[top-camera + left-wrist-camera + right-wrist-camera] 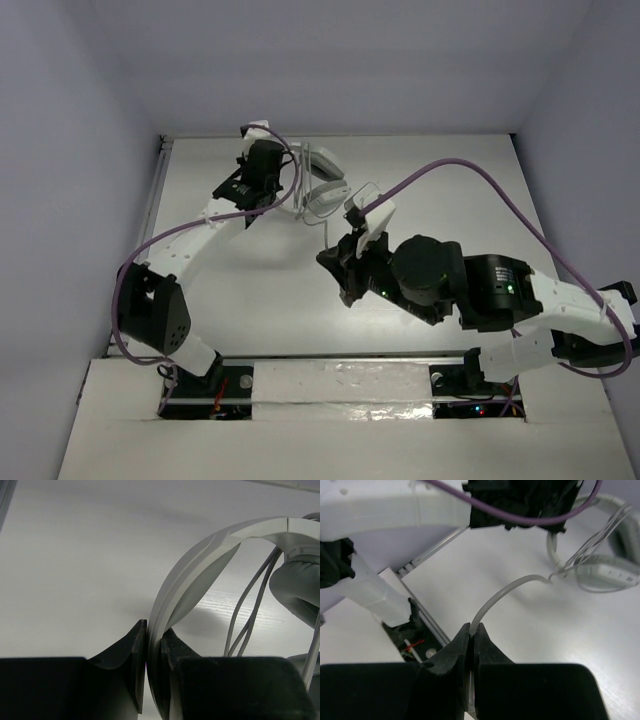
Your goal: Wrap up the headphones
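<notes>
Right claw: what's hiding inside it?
The right claw is shut on the thin white cord, which curves away toward the headphones. How far the cord runs down between the fingers is covered.

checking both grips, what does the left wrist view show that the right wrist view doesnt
Only left wrist: the left tool shut on the white headband. Only right wrist: the right tool shut on the thin cord, with the left arm behind. Both: an ear cup and cord loops over the table.
</notes>
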Controlling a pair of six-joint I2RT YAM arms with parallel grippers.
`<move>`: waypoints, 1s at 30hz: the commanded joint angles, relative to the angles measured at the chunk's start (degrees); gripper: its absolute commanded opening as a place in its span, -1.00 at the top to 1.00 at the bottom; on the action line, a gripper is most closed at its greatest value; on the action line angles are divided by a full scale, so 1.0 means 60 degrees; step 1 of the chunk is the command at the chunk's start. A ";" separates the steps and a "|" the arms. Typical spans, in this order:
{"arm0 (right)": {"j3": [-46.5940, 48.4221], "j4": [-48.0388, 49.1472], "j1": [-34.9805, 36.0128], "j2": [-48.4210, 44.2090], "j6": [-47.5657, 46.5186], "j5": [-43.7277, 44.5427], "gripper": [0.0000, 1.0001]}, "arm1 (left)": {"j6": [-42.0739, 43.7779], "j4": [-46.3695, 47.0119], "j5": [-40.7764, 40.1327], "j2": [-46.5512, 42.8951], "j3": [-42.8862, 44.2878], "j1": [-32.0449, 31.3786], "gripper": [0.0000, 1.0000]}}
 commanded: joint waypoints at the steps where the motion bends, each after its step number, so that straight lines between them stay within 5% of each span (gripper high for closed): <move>1: 0.0648 0.0083 0.0050 -0.0009 -0.1067 0.1235 1.00 | -0.0076 0.0811 -0.0232 -0.0075 0.0303 -0.0404 1.00; 11: 0.1103 0.1533 -0.1457 -0.0332 -0.2474 0.1107 1.00 | -0.0193 0.0591 0.0515 -0.0001 -0.0048 -0.1444 1.00; 30: -0.0067 0.3364 -0.7329 0.0649 -0.2651 -0.2291 1.00 | 0.0333 0.1220 0.3456 -0.2754 -0.2539 -0.2485 1.00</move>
